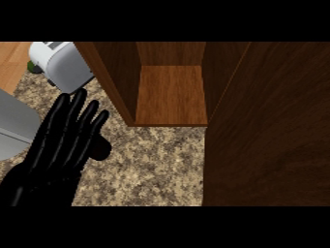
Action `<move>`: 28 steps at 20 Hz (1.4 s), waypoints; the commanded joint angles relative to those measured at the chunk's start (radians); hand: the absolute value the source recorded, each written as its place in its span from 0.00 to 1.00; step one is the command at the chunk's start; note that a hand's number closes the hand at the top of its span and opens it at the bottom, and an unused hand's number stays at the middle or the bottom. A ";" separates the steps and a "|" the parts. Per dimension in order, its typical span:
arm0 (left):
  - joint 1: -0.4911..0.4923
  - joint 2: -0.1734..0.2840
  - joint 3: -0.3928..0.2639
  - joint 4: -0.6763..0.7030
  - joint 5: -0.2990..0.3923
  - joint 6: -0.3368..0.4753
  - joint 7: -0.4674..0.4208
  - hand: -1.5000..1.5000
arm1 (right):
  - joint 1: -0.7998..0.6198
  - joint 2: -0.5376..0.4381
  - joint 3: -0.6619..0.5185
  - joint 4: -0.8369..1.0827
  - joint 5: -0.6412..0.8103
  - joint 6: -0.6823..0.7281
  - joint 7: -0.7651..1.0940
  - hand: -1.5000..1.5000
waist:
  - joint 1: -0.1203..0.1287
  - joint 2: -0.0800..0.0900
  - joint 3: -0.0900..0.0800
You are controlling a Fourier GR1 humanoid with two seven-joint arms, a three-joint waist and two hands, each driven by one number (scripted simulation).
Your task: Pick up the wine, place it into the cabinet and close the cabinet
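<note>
The wooden cabinet [125, 77] stands open on the counter, and its bare inner shelf [171, 94] shows in the upper middle with nothing on it. Its dark door [281, 131] swings out toward me and fills the right side of the view. My left hand [56, 150] is at the lower left, open with fingers straight and pointing up, just left of the cabinet's opening and holding nothing. No wine bottle shows anywhere. My right hand is out of sight.
A white toaster [64, 63] sits at the upper left beside the cabinet's side wall. A grey rounded object [3, 126] lies at the left edge. Speckled stone counter [153, 169] spreads in front of the cabinet.
</note>
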 commanded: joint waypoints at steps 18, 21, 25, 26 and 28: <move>0.034 0.111 0.313 -0.103 0.135 -0.056 0.116 0.00 | -0.097 0.009 -0.006 -0.235 -0.010 -0.115 0.268 0.00 | -0.002 -0.001 -0.002; -0.044 0.136 0.418 -0.047 0.190 -0.062 0.146 0.00 | -0.163 0.024 0.009 -0.157 0.025 -0.123 0.237 0.00 | 0.000 0.001 -0.001; -0.014 0.129 0.448 -0.016 0.204 -0.077 0.124 0.00 | -0.115 0.004 -0.053 -0.161 -0.033 -0.076 0.218 0.00 | -0.002 0.000 0.000; -0.013 0.150 0.475 0.015 0.225 -0.112 0.104 0.00 | -0.098 -0.005 -0.055 -0.181 -0.043 -0.057 0.209 0.00 | -0.004 0.000 0.000; 0.009 0.141 0.516 0.112 0.265 -0.157 0.033 0.00 | -0.087 -0.021 -0.124 -0.096 -0.105 -0.007 0.152 0.00 | -0.004 0.002 0.000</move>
